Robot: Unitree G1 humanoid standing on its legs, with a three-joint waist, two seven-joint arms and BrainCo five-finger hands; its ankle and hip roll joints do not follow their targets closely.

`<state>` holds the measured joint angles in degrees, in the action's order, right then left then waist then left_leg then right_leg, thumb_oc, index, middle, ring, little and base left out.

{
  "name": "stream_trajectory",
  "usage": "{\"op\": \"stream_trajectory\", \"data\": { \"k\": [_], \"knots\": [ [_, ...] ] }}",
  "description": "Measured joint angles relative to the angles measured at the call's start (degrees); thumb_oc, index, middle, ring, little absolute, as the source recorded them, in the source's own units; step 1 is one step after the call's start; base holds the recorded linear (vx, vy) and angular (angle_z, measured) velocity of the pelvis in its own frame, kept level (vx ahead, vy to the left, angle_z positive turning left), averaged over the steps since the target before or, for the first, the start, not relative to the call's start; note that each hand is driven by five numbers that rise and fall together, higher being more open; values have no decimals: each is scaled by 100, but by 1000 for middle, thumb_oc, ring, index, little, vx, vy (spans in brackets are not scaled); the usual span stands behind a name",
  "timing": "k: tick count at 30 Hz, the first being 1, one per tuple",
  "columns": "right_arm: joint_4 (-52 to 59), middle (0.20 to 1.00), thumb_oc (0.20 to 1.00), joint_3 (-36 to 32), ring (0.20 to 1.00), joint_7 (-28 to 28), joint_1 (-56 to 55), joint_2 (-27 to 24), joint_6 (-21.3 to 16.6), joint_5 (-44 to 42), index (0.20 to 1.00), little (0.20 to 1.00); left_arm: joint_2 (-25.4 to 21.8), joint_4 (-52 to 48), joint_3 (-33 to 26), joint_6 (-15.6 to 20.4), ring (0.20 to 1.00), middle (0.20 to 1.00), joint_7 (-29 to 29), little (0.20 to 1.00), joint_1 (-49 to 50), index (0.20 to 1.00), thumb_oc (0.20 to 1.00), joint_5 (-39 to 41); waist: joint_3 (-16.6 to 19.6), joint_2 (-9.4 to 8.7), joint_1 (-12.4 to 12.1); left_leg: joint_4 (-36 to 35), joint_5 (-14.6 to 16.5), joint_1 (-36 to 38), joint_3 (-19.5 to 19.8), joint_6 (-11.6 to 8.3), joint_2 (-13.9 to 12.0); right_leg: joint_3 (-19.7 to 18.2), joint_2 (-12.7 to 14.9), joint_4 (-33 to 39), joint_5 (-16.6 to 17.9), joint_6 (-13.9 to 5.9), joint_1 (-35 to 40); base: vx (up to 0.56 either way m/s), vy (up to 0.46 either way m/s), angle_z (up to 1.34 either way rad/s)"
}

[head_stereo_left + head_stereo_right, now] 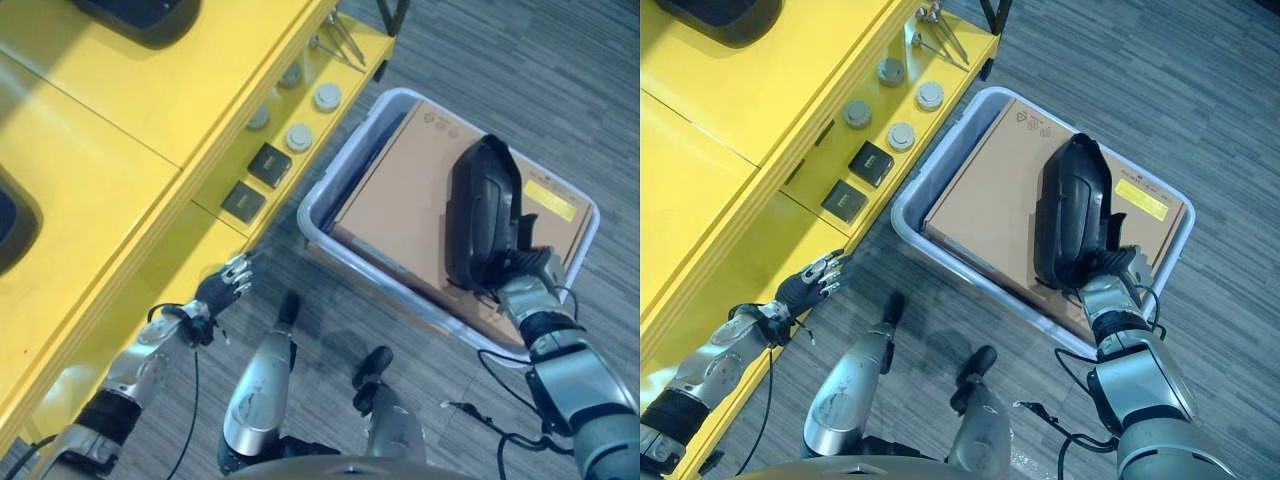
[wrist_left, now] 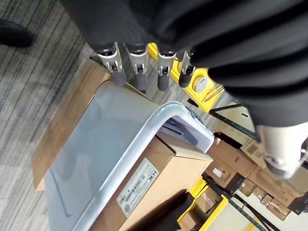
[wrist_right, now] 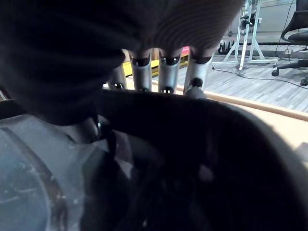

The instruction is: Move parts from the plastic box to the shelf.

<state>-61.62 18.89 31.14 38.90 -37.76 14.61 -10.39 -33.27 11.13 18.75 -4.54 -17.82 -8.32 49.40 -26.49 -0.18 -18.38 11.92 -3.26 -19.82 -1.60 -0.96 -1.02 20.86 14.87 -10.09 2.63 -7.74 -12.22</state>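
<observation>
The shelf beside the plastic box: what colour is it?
Bright yellow; the shelf shows best in the right eye view.

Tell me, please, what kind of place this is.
Probably a workshop or parts store. A yellow shelf holds small parts in rows, a plastic box stands on a carton, and stacked cartons fill racks behind.

A grey striped carpet (image 1: 520,70) covered the floor to the right. In the left wrist view, stacked cardboard cartons (image 2: 243,161) sat on racking in the far background. In the right wrist view, a pale metal stand (image 3: 250,29) and the wheeled base of an office chair (image 3: 293,41) stood far off on a wood-look floor (image 3: 260,89).
</observation>
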Motion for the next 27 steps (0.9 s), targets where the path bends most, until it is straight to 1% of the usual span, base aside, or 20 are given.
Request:
{"op": "stream_trajectory", "data": {
  "k": [3,5,7,8,10,11,12,15,16,17,18,19,21,23,24,26,27],
  "knots": [
    [43,200,200,-3,200,6,1,0,-78,-106,200,200,1,-1,0,19,1000,1000,0,1000,-11,1000,1000,0,0,2,22,0,6,0,-5,-5,-4,-4,2,-12,-3,-4,-10,-34,6,-1],
    [171,200,200,-169,200,28,-54,1,-304,-374,200,200,5,-43,1,23,1000,1000,1,1000,-17,1000,1000,0,-17,33,48,0,7,4,-9,-6,-8,-6,2,-15,-1,-1,-6,0,0,0],
    [427,200,200,-251,200,56,-72,1,-364,-609,200,200,8,-71,-9,29,1000,1000,3,1000,0,1000,1000,0,-38,86,86,-3,5,26,-9,-6,-7,-3,-1,-8,5,5,21,0,0,0],
    [777,200,200,-364,200,66,-152,1,-379,-749,200,200,9,-136,-20,40,1000,1000,6,1000,34,1000,1000,-1,-29,108,95,-5,6,46,-20,-6,-8,-11,1,-6,9,11,29,29,-6,-5],
    [1510,200,200,-366,200,64,-275,11,-335,-883,200,200,30,-240,-37,63,1000,1000,9,1000,63,1000,1000,-3,-33,175,115,-24,2,164,-29,8,-7,-9,-13,65,32,17,162,115,35,-4],
    [2120,200,200,-403,200,82,-314,13,-110,-965,200,200,30,-496,-110,49,1000,1000,13,1000,123,1000,1000,-6,-42,243,147,-32,76,404,-48,-19,2,-15,-15,152,31,24,431,180,54,-4],
    [2514,200,200,-464,200,77,-433,21,-67,-960,200,200,38,-658,-160,48,1000,1000,9,1000,166,1000,1000,-6,-15,270,114,-74,65,534,-61,13,16,-42,-17,183,49,-7,541,152,40,-6],
    [3383,200,200,-511,200,78,-624,26,20,-936,200,200,80,-1093,-432,-4,1000,1000,0,1000,275,1000,1000,-4,49,291,114,-169,162,931,-132,-9,33,-104,-9,338,34,-22,927,135,46,-7],
    [3672,200,200,-515,200,77,-675,32,112,-879,200,200,140,-1136,-534,-170,1000,1000,14,1000,269,1000,1000,-2,346,280,116,-230,189,951,-156,13,60,-115,2,404,27,-30,943,182,65,-7],
    [3735,200,200,-530,200,73,-671,41,201,-780,200,200,178,-1138,-535,-264,1000,1000,31,1000,252,1000,1000,-3,492,288,124,-267,179,1000,-171,12,82,-120,16,439,33,-31,976,194,67,-4],
    [3778,200,200,-603,200,66,-671,91,308,-706,200,200,237,-1138,-541,-371,1000,1000,85,1000,225,1000,1000,-8,539,316,138,-326,159,1125,-171,40,106,-117,20,492,53,-42,1104,152,39,-4],
    [3794,200,200,-609,200,53,-687,201,458,-664,200,200,356,-1137,-548,-496,1000,1000,139,1000,219,1000,1000,-18,662,320,176,-386,160,1322,-181,59,126,-117,30,566,88,-102,1299,148,36,-3],
    [3791,200,200,-610,200,24,-782,366,609,-495,200,200,539,-1133,-521,-679,1000,1000,172,1000,209,1000,1000,-28,973,280,245,-479,169,1432,-187,53,146,-115,28,672,88,-102,1414,118,20,-3],
    [3793,200,200,-604,200,14,-813,429,671,-487,200,200,656,-1127,-511,-813,1000,1000,247,1000,158,1000,1000,-136,1123,287,307,-520,181,1500,-226,41,134,-134,14,707,87,-100,1446,156,18,-7],
    [3791,200,200,-605,200,12,-848,448,694,-434,200,200,711,-1113,-513,-916,1000,1000,283,1000,89,1000,1000,-248,1133,295,348,-522,189,1545,-219,33,130,-130,3,732,87,-101,1505,106,8,-4],
    [3794,200,200,-593,200,-54,-1018,609,763,-263,200,200,842,-1018,-465,-1108,1000,1000,386,1000,-95,1000,1000,-425,1198,269,423,-594,189,1746,-247,32,114,-142,-21,775,87,-101,1675,64,4,-8],
    [3796,200,200,-554,200,-123,-1113,667,796,-261,200,200,883,-933,-422,-1195,1000,1000,447,1000,-192,1000,1000,-516,1309,244,450,-645,189,1801,-285,26,104,-152,-28,797,85,-101,1686,64,0,-17]
  ]
}}
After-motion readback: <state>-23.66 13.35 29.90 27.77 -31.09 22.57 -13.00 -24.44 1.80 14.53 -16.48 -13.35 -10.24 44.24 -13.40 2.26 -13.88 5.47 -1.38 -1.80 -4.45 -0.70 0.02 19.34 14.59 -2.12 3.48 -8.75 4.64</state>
